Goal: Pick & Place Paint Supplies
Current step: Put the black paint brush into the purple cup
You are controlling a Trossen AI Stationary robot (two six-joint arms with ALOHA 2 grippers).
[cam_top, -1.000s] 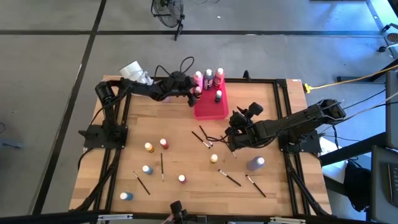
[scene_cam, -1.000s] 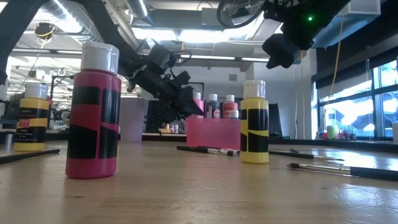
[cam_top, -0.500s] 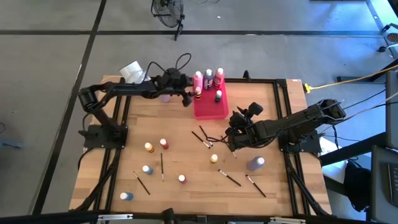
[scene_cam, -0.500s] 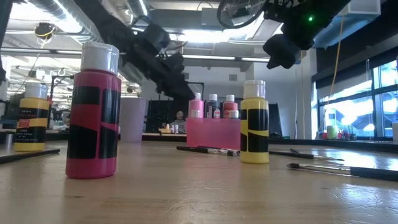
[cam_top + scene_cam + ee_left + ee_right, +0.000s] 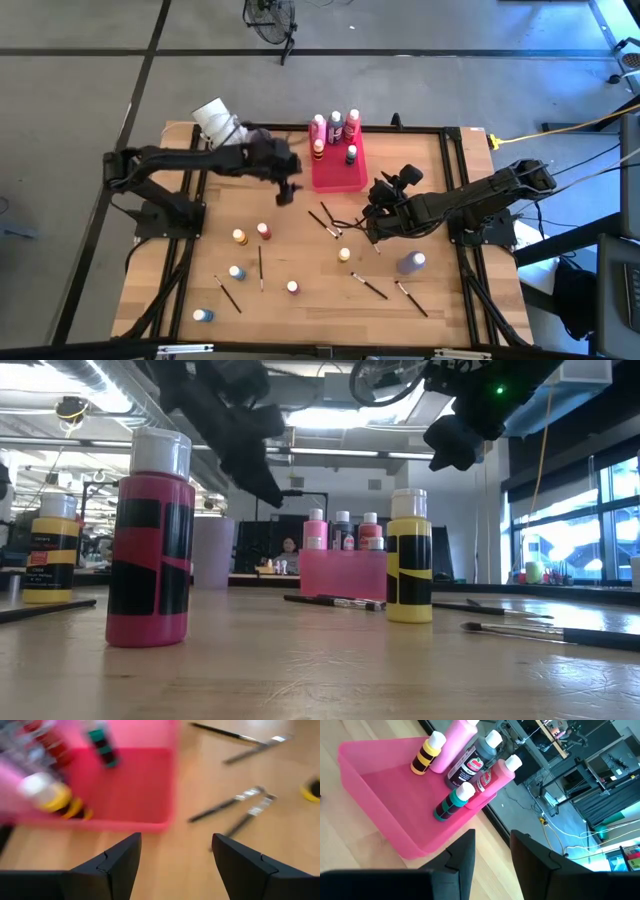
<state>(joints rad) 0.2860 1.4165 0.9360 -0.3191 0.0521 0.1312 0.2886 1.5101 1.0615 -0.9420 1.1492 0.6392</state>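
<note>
On the wooden table [image 5: 300, 250], your left gripper [image 5: 284, 192] hovers jaws open, empty, beside the pink-red rectangular tray [image 5: 338, 172]; nearest loose red light-capped paint bottle [image 5: 264, 231] stands upright just toward the front edge; right gripper [image 5: 382, 179], jaws part-open, is farther.

Overhead, table-level, two wrist views

Pink tray [image 5: 337, 176] at table's [image 5: 300, 250] far edge; lilac cup [image 5: 410, 263] near the same edge.
</note>
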